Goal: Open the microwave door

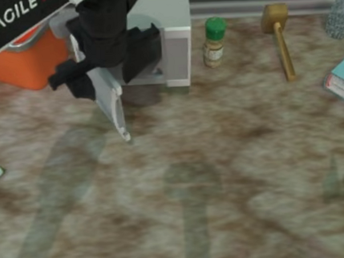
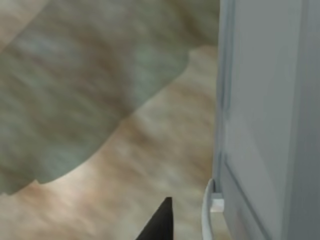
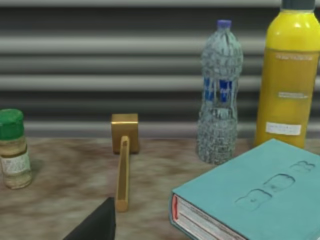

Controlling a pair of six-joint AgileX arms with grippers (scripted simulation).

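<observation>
Left end effector (image 1: 73, 82) at microwave door (image 1: 111, 103)

White "AGILE" lettering, cut off by the frame edge, on the black left arm casing (image 1: 19, 21) in top view. Pale labels on the green-capped spice jar (image 3: 14, 150), clear ribbed plastic water bottle (image 3: 218, 95) and tall yellow bottle (image 3: 287, 80): print unreadable. Teal hardcover book (image 3: 250, 200): embossed marks, illegible.
</observation>
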